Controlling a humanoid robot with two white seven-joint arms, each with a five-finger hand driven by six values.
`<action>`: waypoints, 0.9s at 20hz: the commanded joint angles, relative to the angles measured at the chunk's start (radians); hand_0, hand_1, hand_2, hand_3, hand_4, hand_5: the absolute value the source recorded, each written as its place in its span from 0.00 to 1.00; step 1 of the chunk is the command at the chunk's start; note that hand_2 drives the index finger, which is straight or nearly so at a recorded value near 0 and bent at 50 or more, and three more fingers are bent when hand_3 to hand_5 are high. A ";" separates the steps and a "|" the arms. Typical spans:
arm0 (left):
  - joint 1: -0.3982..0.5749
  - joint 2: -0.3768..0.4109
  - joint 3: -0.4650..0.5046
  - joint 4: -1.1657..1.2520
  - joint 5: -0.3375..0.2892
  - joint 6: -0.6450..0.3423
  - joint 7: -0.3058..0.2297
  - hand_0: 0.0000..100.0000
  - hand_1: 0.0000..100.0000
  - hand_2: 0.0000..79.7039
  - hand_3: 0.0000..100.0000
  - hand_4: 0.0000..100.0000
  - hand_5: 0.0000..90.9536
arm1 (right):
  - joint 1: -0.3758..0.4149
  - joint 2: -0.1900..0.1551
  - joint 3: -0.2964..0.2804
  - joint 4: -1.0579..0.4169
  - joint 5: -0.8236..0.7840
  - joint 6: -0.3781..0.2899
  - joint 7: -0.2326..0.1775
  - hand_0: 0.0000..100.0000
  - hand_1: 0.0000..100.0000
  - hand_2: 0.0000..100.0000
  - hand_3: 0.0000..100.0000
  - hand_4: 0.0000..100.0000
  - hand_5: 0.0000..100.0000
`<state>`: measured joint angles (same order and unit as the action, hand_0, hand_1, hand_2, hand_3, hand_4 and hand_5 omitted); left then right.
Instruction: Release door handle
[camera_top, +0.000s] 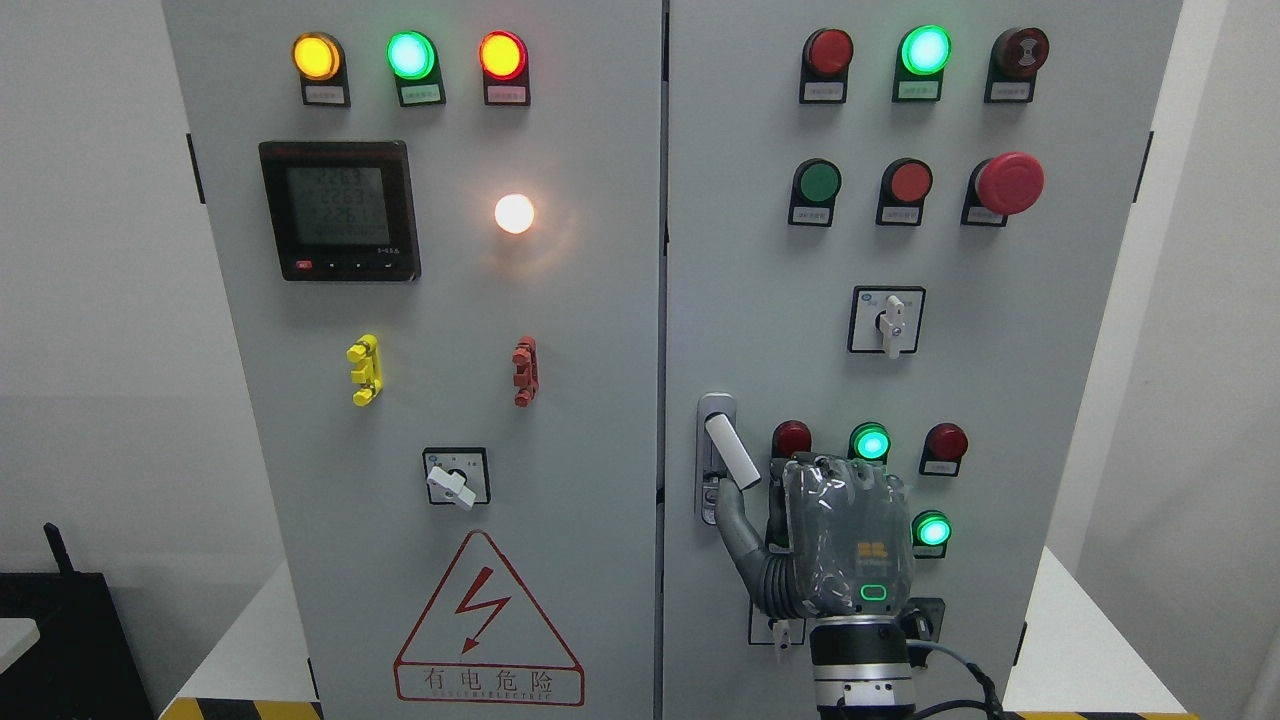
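The grey door handle plate (715, 410) sits at the left edge of the cabinet's right door, with its white lever (731, 451) swung out and slanting down to the right. My right hand (845, 535) comes up from the bottom edge, back of the hand towards the camera, just right of and below the lever. Its thumb (733, 520) stretches left, with its tip at the lower part of the plate under the lever's end. The other fingers (850, 468) point at the door panel and are not wrapped around the lever. The hand holds nothing.
The right door carries green and red lamps (870, 442) and buttons close around my hand, a rotary switch (888, 320) above and a red mushroom button (1010, 183). The left door (450, 400) has a meter, lamps and a warning triangle. A white floor (1080, 640) lies beneath.
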<state>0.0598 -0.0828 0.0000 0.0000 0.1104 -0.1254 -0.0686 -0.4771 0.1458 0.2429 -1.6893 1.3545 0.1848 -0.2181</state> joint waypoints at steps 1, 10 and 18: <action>0.000 0.000 -0.012 -0.015 0.000 0.000 0.000 0.12 0.39 0.00 0.00 0.00 0.00 | 0.000 -0.002 -0.011 -0.001 0.000 -0.001 -0.003 0.55 0.43 1.00 1.00 1.00 0.98; 0.000 0.000 -0.012 -0.015 0.000 0.000 0.000 0.12 0.39 0.00 0.00 0.00 0.00 | -0.001 -0.003 -0.020 -0.001 0.000 -0.001 -0.004 0.56 0.42 1.00 1.00 1.00 0.98; 0.000 0.000 -0.012 -0.015 0.000 0.000 0.000 0.12 0.39 0.00 0.00 0.00 0.00 | -0.005 -0.005 -0.031 -0.006 0.000 -0.001 -0.004 0.56 0.42 1.00 1.00 1.00 0.98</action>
<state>0.0598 -0.0829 0.0000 0.0000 0.1104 -0.1254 -0.0686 -0.4795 0.1436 0.2255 -1.6927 1.3545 0.1847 -0.2225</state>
